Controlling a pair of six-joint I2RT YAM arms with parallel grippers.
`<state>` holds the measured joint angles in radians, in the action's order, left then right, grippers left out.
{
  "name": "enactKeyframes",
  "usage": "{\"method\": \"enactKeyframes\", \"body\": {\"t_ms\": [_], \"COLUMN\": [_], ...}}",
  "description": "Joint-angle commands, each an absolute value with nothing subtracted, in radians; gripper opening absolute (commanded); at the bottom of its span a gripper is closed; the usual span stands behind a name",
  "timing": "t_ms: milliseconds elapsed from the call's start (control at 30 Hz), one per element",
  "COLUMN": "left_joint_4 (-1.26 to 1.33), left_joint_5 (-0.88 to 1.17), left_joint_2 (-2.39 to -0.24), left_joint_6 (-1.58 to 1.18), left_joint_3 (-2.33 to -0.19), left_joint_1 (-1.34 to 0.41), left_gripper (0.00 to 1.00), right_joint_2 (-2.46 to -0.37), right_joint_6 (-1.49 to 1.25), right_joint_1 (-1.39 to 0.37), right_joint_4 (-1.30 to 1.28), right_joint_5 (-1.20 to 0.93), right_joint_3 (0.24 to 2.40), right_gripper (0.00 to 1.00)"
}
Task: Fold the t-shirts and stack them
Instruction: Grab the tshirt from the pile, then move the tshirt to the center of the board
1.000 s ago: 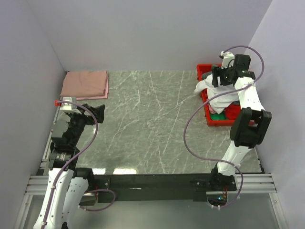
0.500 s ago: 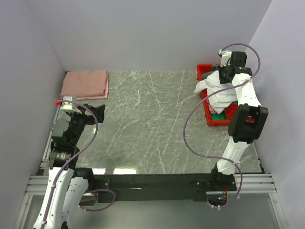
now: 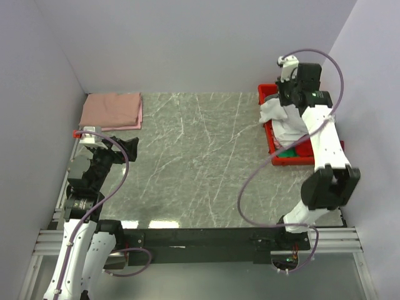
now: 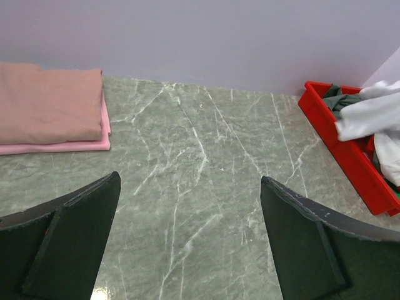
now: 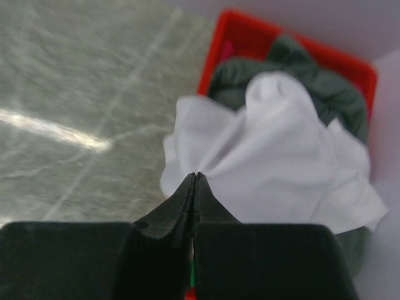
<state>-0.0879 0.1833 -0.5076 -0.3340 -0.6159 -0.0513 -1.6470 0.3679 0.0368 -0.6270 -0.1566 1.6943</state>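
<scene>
The right fingers [image 5: 176, 208] pinch shut on a bunch of the white t-shirt [image 5: 281, 169] heaped in the red bin [image 3: 292, 160] at the bench's [image 3: 187, 156] far right corner (seemingly to draw it out for folding), while the left fingers [image 4: 69, 244] gape empty toward the folded pink t-shirts [image 4: 50, 106] in the far left corner.

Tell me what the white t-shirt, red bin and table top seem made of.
The white t-shirt: soft matte cloth, likely cotton; it creases and bunches.
The red bin: rigid plastic, by its smooth moulded rim.
The table top: grey marble or marble-look laminate; white veins, glossy reflections.
</scene>
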Motion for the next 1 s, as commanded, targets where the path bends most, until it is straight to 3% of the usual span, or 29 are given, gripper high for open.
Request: {"method": "enactKeyframes", "body": {"t_ms": [0, 233, 500, 800, 900, 933, 967], "left_joint_4": [-0.063, -0.061, -0.043, -0.043, -0.043, -0.041, -0.04], "left_joint_5": [0.203, 0.199, 0.23, 0.241, 0.245, 0.248, 0.252], "left_joint_2": [-0.497, -0.482, -0.46, -0.452, -0.456, -0.459, -0.459], "left_joint_6": [-0.319, -0.313, -0.305, -0.299, -0.299, -0.299, -0.299], "left_joint_3": [-0.658, -0.657, -0.647, -0.644, -0.644, -0.644, -0.643], "left_joint_1": [-0.054, -0.054, -0.054, -0.054, -0.054, -0.054, -0.054], "left_gripper": [0.99, 0.99, 0.99, 1.0, 0.99, 0.99, 1.0], "right_joint_2": [-1.441, -1.332, -1.287, -1.273, -1.316, -1.333, -1.35], "right_joint_6": [0.353, 0.325, 0.288, 0.265, 0.275, 0.291, 0.299], "right_joint_1": [-0.058, -0.245, -0.409, -0.454, -0.454, -0.453, -0.448], "right_joint_4": [-0.606, -0.699, -0.704, -0.56, -0.503, -0.5, -0.492], "right_joint_5": [-0.187, -0.27, -0.36, -0.48, -0.419, -0.387, -0.302], "right_joint_3": [1.77, 1.959, 1.971, 1.593, 1.459, 1.427, 1.416], "right_gripper": [0.0, 0.0, 0.0, 0.0, 0.14, 0.31, 0.41]}}
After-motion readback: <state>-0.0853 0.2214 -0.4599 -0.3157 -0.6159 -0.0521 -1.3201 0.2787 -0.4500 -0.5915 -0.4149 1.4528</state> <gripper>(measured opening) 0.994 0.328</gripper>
